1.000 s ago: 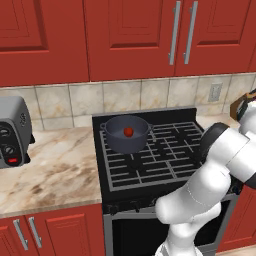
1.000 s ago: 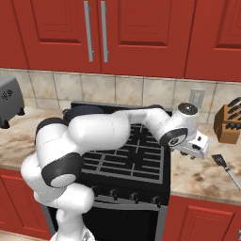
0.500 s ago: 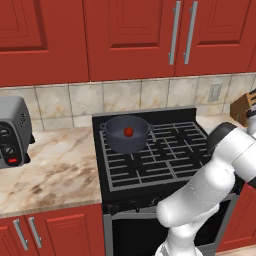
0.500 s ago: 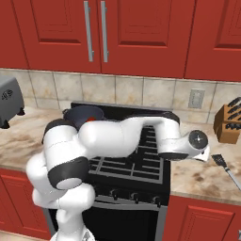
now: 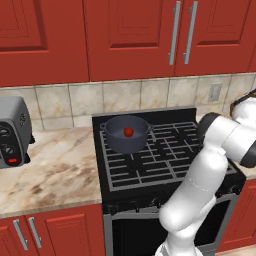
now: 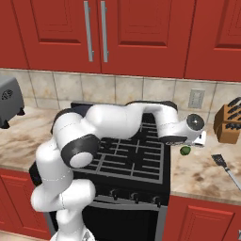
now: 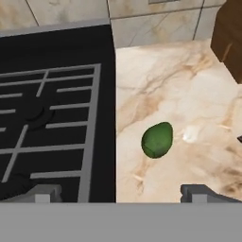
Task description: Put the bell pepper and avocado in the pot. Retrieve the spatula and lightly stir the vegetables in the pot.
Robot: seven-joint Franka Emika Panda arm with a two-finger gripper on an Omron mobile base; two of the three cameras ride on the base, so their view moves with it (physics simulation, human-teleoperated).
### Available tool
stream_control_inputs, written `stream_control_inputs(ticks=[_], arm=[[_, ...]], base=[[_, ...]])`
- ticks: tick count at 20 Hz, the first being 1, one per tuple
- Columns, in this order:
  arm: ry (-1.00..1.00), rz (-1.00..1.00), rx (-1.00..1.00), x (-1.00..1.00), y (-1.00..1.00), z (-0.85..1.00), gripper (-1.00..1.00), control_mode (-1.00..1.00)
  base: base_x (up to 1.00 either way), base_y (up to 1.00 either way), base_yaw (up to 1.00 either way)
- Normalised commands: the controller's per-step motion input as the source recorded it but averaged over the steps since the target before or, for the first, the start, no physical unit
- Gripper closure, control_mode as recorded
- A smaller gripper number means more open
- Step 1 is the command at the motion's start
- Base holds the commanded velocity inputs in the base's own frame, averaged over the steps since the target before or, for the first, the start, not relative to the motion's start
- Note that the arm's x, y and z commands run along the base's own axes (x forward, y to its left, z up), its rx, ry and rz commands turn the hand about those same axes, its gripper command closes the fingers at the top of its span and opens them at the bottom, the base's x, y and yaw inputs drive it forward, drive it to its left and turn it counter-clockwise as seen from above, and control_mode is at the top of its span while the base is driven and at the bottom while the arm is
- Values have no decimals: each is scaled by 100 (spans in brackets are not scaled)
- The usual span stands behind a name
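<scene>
Gripper (image 7: 121, 191) jaws stand wide apart in the hand view, nothing between them; the two grey fingertips (image 7: 45, 193) rise at the bottom edge, one over the stove grate (image 7: 52, 118), the other over the marble counter (image 7: 184, 94). The avocado (image 7: 157, 140) lies on that counter just beside the stove's right edge, above and between the fingertips, touching neither. A brown block (image 7: 230, 38) sits at the upper right corner.

Left base view: the pot (image 5: 126, 133) stands on the rear left burner of the stove (image 5: 165, 160), upright, with the bell pepper (image 5: 128, 132) inside it. The arm (image 5: 210, 170) rises at the lower right and bends off toward the right edge. A toaster (image 5: 12, 132) stands on the counter at far left.

Right base view: the arm reaches across the stove to the right, the hand (image 6: 188, 134) low over the counter beside the stove. The avocado (image 6: 185, 150) lies directly below the hand, apart from it. The spatula (image 6: 225, 167) lies on the counter further right, well apart from the avocado. A knife block (image 6: 227, 123) stands behind it against the wall
</scene>
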Motion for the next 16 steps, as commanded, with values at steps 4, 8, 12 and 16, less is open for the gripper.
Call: stream_control_inputs(ticks=[4, 8, 12, 16], arm=[[1, 0, 0, 13, -12, -7, -100, -100], [0, 0, 0, 0, 0, -15, -100, -100], [4, 0, 0, 0, 0, -12, -100, -100], [15, 1, 0, 0, -1, -7, -100, -100]], base=[[0, 0, 0], [0, 0, 0], [0, 0, 0], [0, 0, 0]])
